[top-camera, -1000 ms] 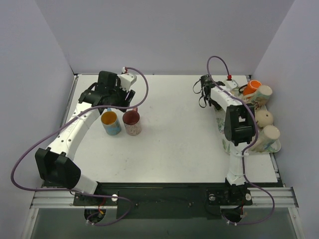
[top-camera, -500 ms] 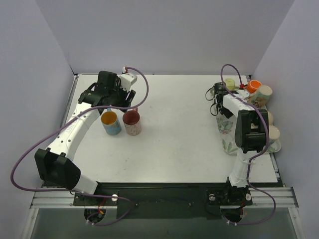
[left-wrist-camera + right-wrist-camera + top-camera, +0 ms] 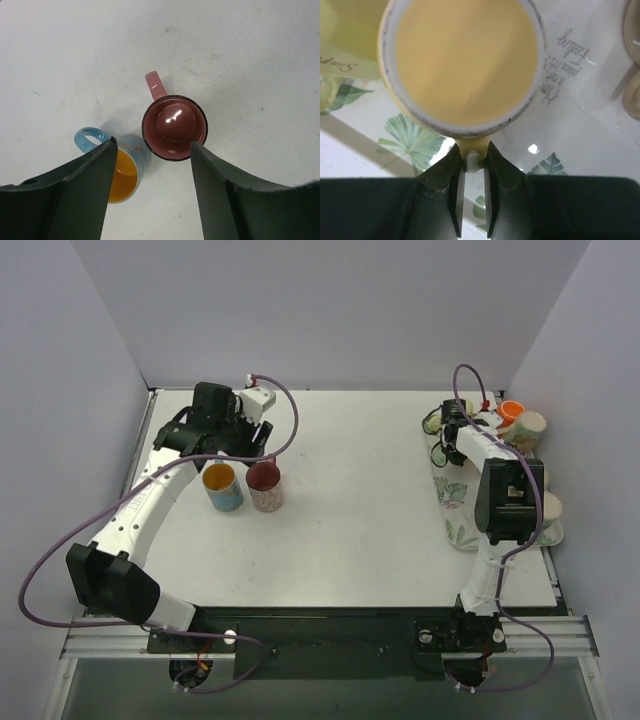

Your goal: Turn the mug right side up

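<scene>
A yellow mug (image 3: 465, 65) stands on the leaf-print tray (image 3: 410, 140), its flat white-ringed base turned to the right wrist camera. My right gripper (image 3: 472, 160) is shut on its handle (image 3: 474, 148), one finger on each side. In the top view this gripper (image 3: 448, 424) sits at the tray's far left corner, and the mug (image 3: 433, 423) shows only as a pale sliver beside it. My left gripper (image 3: 152, 145) hangs open above two upright mugs, a maroon one (image 3: 174, 127) and a blue one with a yellow inside (image 3: 122, 170), holding nothing.
The tray (image 3: 458, 530) lies along the table's right edge with an orange mug (image 3: 510, 412) and cream mugs (image 3: 531, 427) (image 3: 547, 506) on it. The maroon mug (image 3: 264, 482) and blue mug (image 3: 222, 486) stand left of centre, under the left gripper (image 3: 255, 445).
My right gripper has moved right, from over the table to the tray's far corner, and has closed on the yellow mug's handle. The left arm has stayed put.
</scene>
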Motion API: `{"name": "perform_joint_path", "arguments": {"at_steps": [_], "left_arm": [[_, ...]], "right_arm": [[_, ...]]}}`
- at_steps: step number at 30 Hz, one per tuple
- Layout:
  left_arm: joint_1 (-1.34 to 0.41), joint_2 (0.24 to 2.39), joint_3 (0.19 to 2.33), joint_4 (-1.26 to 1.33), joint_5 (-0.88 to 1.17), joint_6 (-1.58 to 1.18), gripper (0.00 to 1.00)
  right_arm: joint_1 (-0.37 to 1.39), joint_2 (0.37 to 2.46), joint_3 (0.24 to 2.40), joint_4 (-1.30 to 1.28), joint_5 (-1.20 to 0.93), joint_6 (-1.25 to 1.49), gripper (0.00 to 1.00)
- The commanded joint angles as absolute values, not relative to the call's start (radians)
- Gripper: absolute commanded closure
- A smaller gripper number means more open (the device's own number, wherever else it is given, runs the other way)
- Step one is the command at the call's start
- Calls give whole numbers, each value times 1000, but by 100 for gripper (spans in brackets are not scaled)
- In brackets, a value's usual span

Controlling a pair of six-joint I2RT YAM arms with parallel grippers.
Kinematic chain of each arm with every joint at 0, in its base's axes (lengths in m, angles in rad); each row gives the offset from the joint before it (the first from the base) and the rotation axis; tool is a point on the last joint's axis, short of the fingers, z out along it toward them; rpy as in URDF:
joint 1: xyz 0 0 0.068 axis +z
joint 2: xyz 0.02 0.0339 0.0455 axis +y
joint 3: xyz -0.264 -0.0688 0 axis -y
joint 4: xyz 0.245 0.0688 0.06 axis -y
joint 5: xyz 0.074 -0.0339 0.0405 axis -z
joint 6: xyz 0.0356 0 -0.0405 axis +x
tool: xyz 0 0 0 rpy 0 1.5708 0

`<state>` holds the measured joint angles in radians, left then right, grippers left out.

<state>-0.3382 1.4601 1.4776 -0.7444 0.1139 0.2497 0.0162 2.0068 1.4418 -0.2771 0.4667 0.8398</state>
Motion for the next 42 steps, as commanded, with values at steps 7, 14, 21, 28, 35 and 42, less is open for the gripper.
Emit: {"name": "perform_joint_path", "arguments": {"at_steps": [7, 14, 21, 28, 35, 42], "left_arm": [[-380, 1397, 1494, -755, 408, 321, 26], [-607, 1382, 1365, -566, 292, 399, 20], [-784, 1315, 1126, -191, 42, 642, 18], [-839, 1213, 639, 473, -115, 963, 17], [-854, 1171, 416, 1017, -47, 1083, 8], [-853, 1187, 334, 1184, -47, 1186, 11]], "right_arm": [[26, 1611, 1217, -212, 201, 718, 100], [51, 1366, 1105, -210, -42, 778, 100], [230, 1256, 1136, -314, -282, 850, 100], [452, 1261, 1198, -324, -328, 900, 100], [587, 1304, 1267, -325, -290, 907, 100], [656, 1324, 1318, -357, -256, 888, 100]]}}
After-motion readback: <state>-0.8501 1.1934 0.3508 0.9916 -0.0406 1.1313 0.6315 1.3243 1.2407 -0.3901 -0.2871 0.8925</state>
